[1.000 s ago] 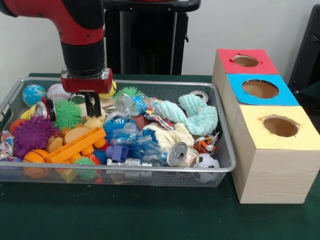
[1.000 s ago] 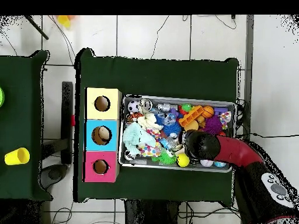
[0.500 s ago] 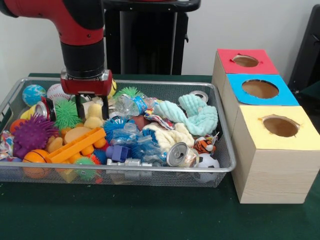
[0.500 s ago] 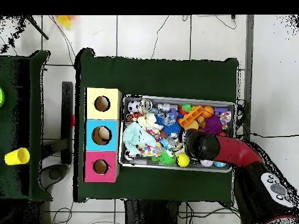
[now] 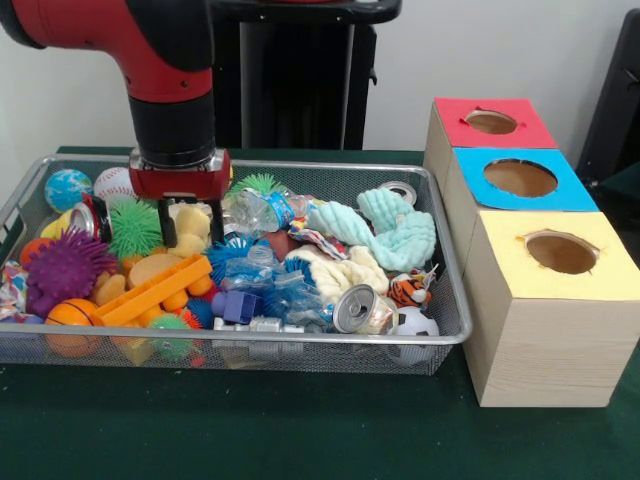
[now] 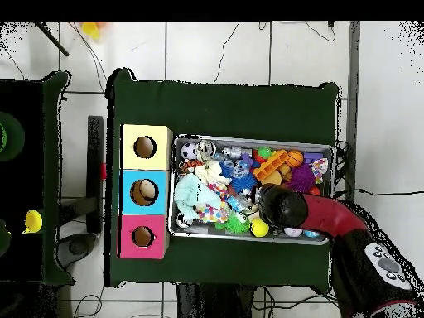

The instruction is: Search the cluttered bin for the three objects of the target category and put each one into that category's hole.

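Note:
The wire mesh bin (image 5: 300,352) is full of clutter; it also shows in the overhead view (image 6: 248,139). My gripper (image 5: 190,222) is low over the bin's back left part. It is open, with one finger on each side of the pale yellow plush toy (image 5: 190,230). The striped tiger plush (image 5: 410,290) lies at the bin's front right, beside a soccer ball. I cannot pick out a third plush. The red-topped box's hole (image 5: 490,122) is at the far right; it also shows in the overhead view (image 6: 142,237). In the overhead view the arm (image 6: 315,214) hides the gripper.
The blue-topped box (image 5: 520,178) and the yellow-topped box (image 5: 560,252) stand in front of the red one. In the bin lie a purple spiky ball (image 5: 65,268), an orange plastic piece (image 5: 150,290), mint cloths (image 5: 390,230), a can (image 5: 355,308) and crumpled bottles.
The gripper's fingers have gone from together to spread. It has shifted slightly right and down, so its fingers now stand on both sides of the yellow plush.

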Robot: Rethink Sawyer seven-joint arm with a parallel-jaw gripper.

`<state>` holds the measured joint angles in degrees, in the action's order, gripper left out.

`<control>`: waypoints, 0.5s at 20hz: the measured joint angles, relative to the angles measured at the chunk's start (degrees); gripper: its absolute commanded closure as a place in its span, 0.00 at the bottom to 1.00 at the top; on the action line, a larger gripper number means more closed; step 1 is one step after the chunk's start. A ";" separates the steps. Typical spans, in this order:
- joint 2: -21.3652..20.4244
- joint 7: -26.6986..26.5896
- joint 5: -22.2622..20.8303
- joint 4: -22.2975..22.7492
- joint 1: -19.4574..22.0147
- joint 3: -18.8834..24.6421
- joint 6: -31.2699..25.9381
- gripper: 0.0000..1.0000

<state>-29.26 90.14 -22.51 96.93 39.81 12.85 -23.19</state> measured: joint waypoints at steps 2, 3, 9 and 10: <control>0.94 0.00 -0.47 -0.07 0.00 0.00 0.82 0.00; 1.33 0.00 -0.53 -0.21 0.01 -0.01 1.45 1.00; 1.73 0.00 -0.53 -0.27 0.06 -0.01 2.65 1.00; 1.73 0.00 -0.54 -0.28 0.05 -0.01 2.74 1.00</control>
<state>-27.53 90.14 -23.05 96.65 39.87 12.84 -20.44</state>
